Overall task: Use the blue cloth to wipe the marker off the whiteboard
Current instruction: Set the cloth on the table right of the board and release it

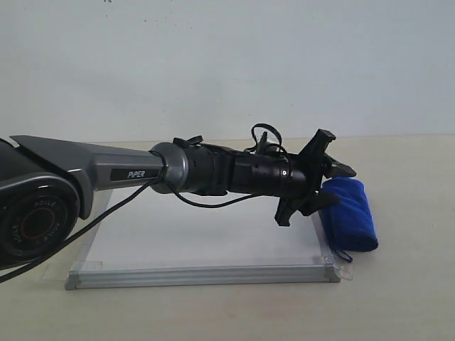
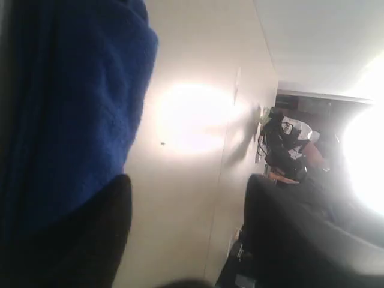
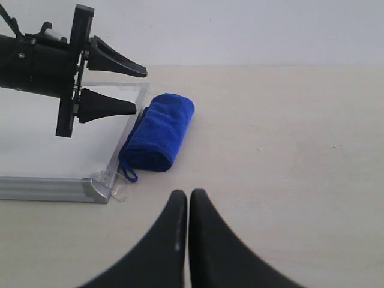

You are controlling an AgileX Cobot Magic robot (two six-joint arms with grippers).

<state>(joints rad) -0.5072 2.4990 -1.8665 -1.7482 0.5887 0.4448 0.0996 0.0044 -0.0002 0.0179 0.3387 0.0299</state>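
The blue cloth [image 1: 352, 213] lies rolled on the table, against the right edge of the whiteboard [image 1: 199, 241]. My left gripper [image 1: 340, 183] reaches across the board and hovers just over the cloth's near-board side. Its jaws stand apart with nothing between them. In the right wrist view the left gripper [image 3: 139, 90] is open above the board's corner, beside the cloth [image 3: 159, 132]. The left wrist view shows the cloth [image 2: 66, 102] next to one finger [image 2: 102, 240]. My right gripper [image 3: 188, 195] is shut and empty over bare table. No marker lines show on the whiteboard [image 3: 54, 150].
The left arm [image 1: 213, 174] hides part of the board's far side in the exterior view. A clear tape tab [image 3: 117, 186] sticks out at the board's corner, by the cloth's loop [image 3: 129, 174]. Beige table [image 3: 288, 138] stretches to the right of the cloth. A pale wall stands behind.
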